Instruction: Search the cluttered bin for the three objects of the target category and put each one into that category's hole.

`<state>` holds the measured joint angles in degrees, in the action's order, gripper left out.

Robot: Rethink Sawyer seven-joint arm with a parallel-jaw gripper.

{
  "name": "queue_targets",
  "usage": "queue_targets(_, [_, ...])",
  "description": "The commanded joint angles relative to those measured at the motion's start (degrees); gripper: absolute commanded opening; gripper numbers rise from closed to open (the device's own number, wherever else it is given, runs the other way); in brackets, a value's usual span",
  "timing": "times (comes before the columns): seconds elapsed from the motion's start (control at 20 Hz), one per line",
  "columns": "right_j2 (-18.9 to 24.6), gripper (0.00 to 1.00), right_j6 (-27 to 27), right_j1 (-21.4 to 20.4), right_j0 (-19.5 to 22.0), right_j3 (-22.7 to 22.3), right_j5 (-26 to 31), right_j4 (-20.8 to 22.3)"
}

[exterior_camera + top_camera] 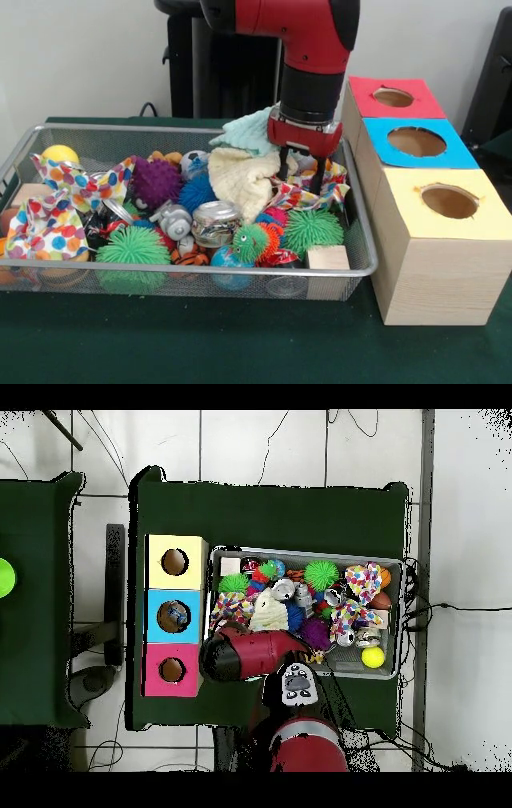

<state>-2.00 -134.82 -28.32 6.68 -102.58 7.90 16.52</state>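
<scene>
The jaws hang apart, two dark fingers pointing straight down with daylight between them and nothing held, so the red and black arm's gripper looks set to reach in rather than to carry. It hovers low over the far right corner of the wide silver wire-mesh bin, just above a polka-dot cloth and beside a cream knitted cloth, which I take to be covering whatever it is after. The heap is dense: green spiky rubber balls, a purple one, a shiny metal can. I cannot pick out any of the see-through plastic bottle pieces among it; they may lie under the cloths. The pale wooden box with the blue paper top stands just outside the bin's right end, between the red-topped and yellow-topped boxes, its round hole close to the arm. From above, something seems to sit inside that hole.
</scene>
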Motion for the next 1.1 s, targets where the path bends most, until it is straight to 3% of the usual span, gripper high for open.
queue_targets(0.05, [-3.13,1.0,-4.7,10.96,-2.44,5.12,-1.07,0.66])
queue_targets(0.3, [-5.61,1.0,-4.71,12.93,-4.95,6.73,0.08,-0.36])
queue_targets(0.35, [-5.69,0.0,-4.17,12.75,-4.96,6.99,2.0,-0.86])
queue_targets(0.7, [-11.86,0.0,-3.88,13.5,-9.75,9.69,10.69,-2.26])
queue_targets(1.1, [-11.69,0.0,4.64,9.77,-4.15,9.2,11.97,2.87])
